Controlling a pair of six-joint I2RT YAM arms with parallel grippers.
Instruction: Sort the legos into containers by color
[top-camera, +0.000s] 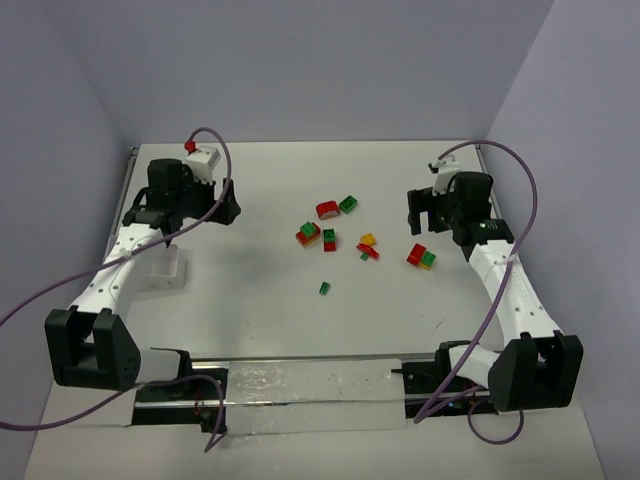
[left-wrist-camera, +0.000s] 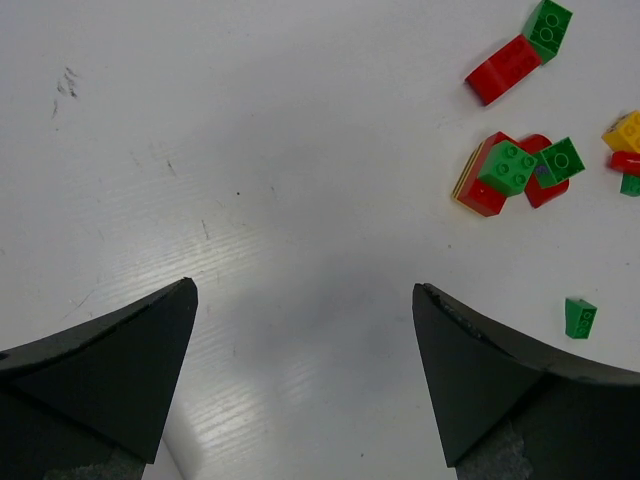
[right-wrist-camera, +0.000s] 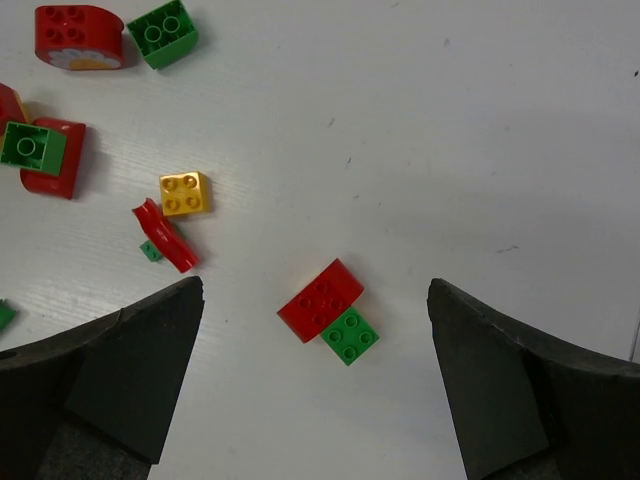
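Observation:
The legos lie scattered mid-table: a red arch with a green brick (top-camera: 336, 207), a red-green stack (top-camera: 308, 233), a yellow and red piece (top-camera: 367, 244), a lone small green brick (top-camera: 325, 288), and a red and green pair (top-camera: 421, 257). My left gripper (top-camera: 228, 210) is open and empty over bare table (left-wrist-camera: 305, 288), with the legos to its right (left-wrist-camera: 510, 170). My right gripper (top-camera: 420, 222) is open above the red and green pair (right-wrist-camera: 330, 310), which lies between the fingers' line of sight, untouched (right-wrist-camera: 316, 285).
A small clear container (top-camera: 165, 270) stands under the left arm. A clear strip (top-camera: 300, 385) runs along the front rail between the bases. Purple cables loop from both arms. Walls close the table at the back and sides.

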